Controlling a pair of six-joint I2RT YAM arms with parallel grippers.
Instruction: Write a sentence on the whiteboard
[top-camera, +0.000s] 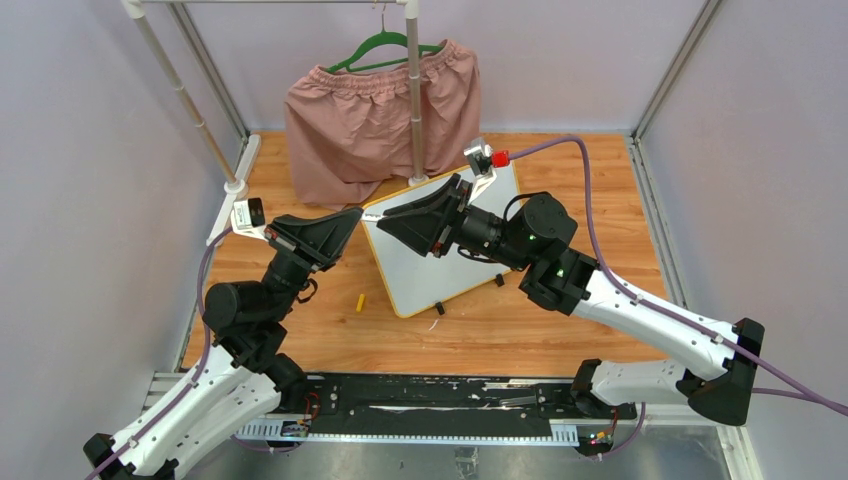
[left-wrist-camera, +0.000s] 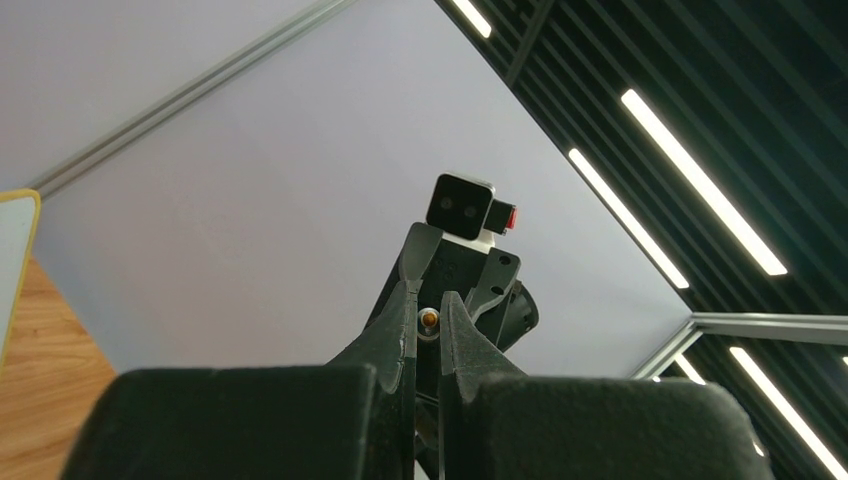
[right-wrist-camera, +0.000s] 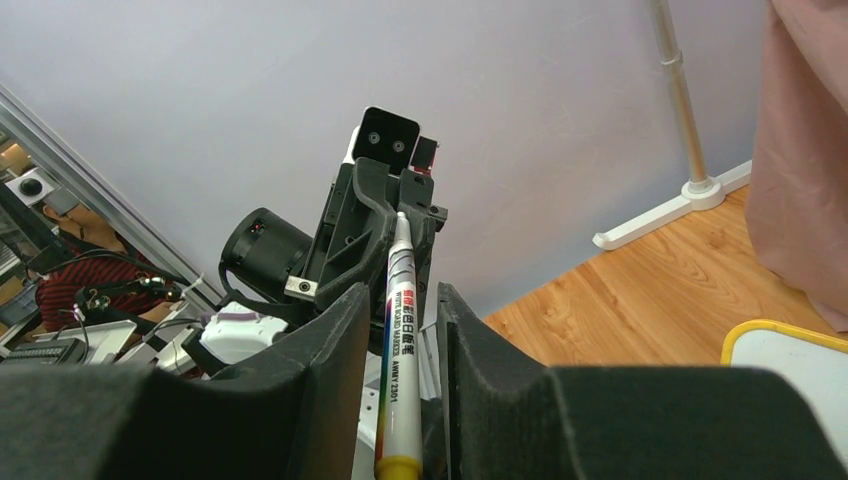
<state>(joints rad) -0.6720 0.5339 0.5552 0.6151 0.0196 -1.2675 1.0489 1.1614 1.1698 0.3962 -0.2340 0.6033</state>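
The whiteboard (top-camera: 440, 270) lies tilted on the wooden table, white with a yellow frame. No writing shows on its visible part. One corner shows in the right wrist view (right-wrist-camera: 790, 360) and one in the left wrist view (left-wrist-camera: 15, 250). A white marker (top-camera: 405, 209) (right-wrist-camera: 398, 330) spans between both grippers above the board's left corner. My left gripper (top-camera: 357, 213) (left-wrist-camera: 428, 300) is shut on its orange nib end (left-wrist-camera: 429, 318). My right gripper (top-camera: 385, 218) (right-wrist-camera: 402, 290) is open, its fingers either side of the marker's body with small gaps.
A small yellow cap (top-camera: 360, 301) lies on the table left of the board. Pink shorts (top-camera: 380, 110) (right-wrist-camera: 810, 150) hang on a green hanger behind the board. The rack pole (top-camera: 413, 90) stands at the board's far edge, and a rack foot (top-camera: 235, 185) (right-wrist-camera: 700, 190) sits at the left.
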